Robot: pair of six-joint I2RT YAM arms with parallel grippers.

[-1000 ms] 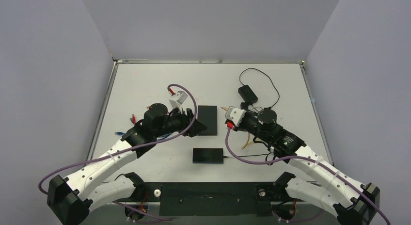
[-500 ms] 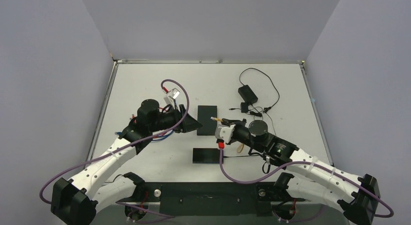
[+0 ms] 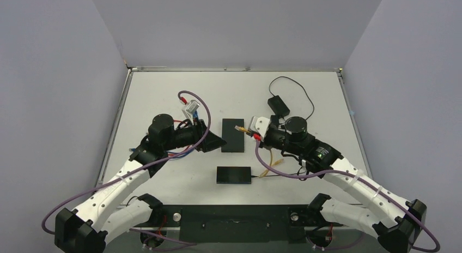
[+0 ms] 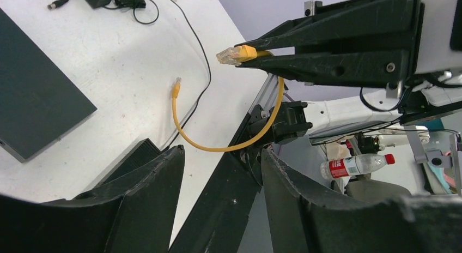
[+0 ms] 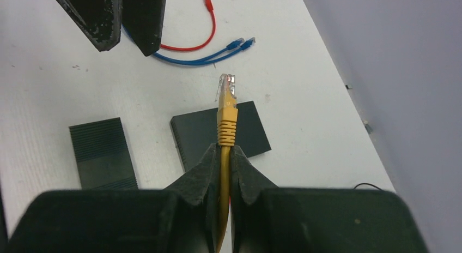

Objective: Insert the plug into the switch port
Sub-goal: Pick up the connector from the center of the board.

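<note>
The right gripper (image 5: 224,150) was clamped on the yellow cable (image 4: 229,149) just behind the plug (image 5: 226,88). The plug was held in the air, pointing toward the left arm; in the top view it sat over the right edge of the flat black box (image 3: 233,138). The left gripper (image 4: 220,155) stood just beside that box's left edge, jaws apart and holding nothing. The ribbed black box (image 3: 234,175) lay nearer the bases. A red cable (image 5: 211,29) and blue cables (image 5: 218,55) lay under the left arm, and a black adapter (image 3: 278,104) lay behind the right arm.
</note>
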